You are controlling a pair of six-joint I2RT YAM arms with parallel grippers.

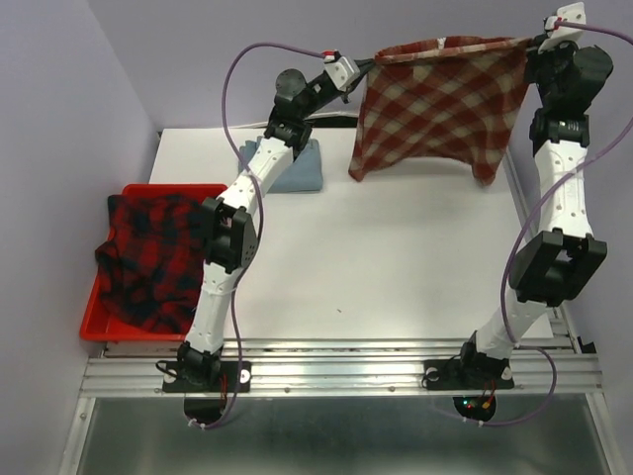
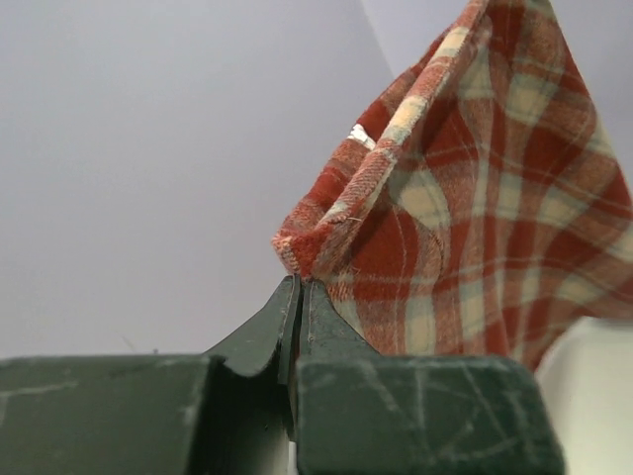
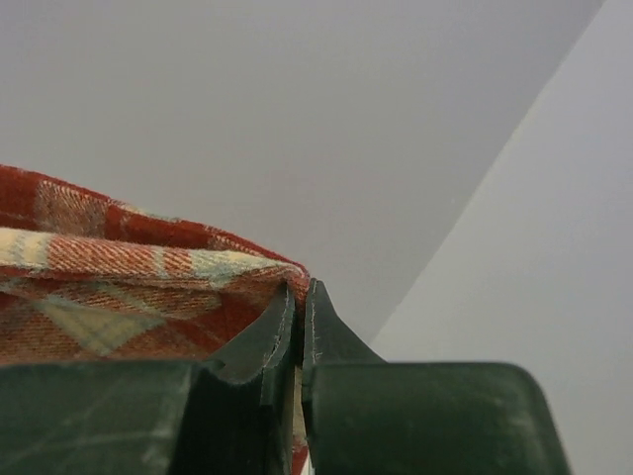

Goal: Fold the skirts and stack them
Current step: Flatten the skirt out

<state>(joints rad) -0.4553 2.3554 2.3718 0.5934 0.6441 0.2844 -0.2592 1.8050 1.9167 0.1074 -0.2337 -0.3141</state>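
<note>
Spreading in hand: check skirt [image 1: 435,104] is held aloft, top edge clamped by left end effector [image 1: 363,66] and right end effector [image 1: 538,42]. Lowering flat onto bench [image 1: 396,267] beneath is judged next.

Lilac walls [image 1: 59,99], white table [image 1: 396,277]

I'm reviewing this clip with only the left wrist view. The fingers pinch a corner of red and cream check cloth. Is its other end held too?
Observer: Yes. The right gripper is shut on the opposite top corner, so the check skirt hangs spread between the arms.
Operator: Where are the other skirts?
Observer: The red and navy plaid skirt lies bunched in the red tray at the table's left edge.
Operator: And the blue one?
Observer: The light blue skirt lies on the table at the far left, partly hidden by the left arm.
</note>
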